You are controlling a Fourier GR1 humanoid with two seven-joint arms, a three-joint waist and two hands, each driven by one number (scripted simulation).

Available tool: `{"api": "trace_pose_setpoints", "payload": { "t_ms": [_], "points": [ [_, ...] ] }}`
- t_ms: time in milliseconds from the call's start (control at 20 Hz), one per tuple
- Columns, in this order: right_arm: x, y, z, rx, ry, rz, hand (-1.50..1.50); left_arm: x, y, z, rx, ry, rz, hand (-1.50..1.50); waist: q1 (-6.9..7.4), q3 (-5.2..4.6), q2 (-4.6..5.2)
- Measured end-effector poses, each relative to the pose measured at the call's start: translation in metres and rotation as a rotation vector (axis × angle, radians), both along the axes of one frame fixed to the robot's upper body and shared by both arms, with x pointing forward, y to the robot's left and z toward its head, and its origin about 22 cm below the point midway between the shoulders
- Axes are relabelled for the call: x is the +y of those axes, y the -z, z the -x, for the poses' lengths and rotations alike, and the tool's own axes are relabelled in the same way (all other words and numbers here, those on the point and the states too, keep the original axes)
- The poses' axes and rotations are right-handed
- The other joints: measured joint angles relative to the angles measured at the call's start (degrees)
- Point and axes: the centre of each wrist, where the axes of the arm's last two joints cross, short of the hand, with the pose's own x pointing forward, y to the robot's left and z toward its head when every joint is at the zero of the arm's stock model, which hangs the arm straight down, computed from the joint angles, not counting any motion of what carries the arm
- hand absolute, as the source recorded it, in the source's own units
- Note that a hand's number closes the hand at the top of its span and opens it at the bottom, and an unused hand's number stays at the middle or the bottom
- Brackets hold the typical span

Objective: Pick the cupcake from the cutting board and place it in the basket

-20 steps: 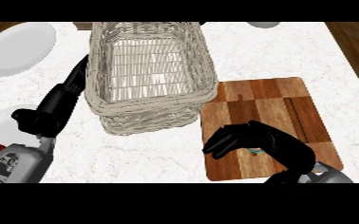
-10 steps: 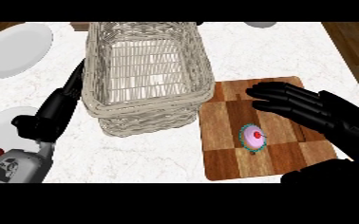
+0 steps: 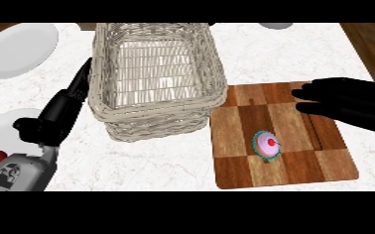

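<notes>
My right hand (image 3: 343,103) hovers with fingers straight, holding nothing. The cupcake (image 3: 267,145) sits on the cutting board (image 3: 293,168), just below and left of my fingertips. I judge the pick not yet made: next I must lower and curl round it.

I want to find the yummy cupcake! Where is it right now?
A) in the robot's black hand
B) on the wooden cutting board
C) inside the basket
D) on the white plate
B: the cupcake sits on the cutting board, apart from the right hand, whose straight fingers are over the board's far right part, and outside the basket.
</notes>
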Motion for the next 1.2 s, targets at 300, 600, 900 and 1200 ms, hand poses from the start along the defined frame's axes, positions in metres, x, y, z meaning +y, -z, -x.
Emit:
{"api": "trace_pose_setpoints", "payload": {
  "t_ms": [300,600,900,1200],
  "points": [
    [-0.022,-0.028,-0.004,0.058,-0.001,0.06,-1.5,0.0,-0.003,-0.002,-0.003,0.009,0.003,0.0,0.13,0.06,0.1],
    [-0.041,-0.023,-0.01,0.05,0.028,0.036,-1.5,0.001,0.003,-0.001,-0.009,0.011,0.01,0.0,0.3,0.11,0.18],
    [-0.037,0.007,-0.016,0.082,0.046,-0.023,-1.5,-0.001,-0.002,0.002,0.0,0.012,0.006,0.0,0.35,0.11,0.21],
    [-0.026,0.058,-0.028,0.113,0.056,-0.078,-1.5,-0.002,0.001,0.004,-0.005,0.009,0.003,0.0,0.57,0.14,0.24]
  ]
}}
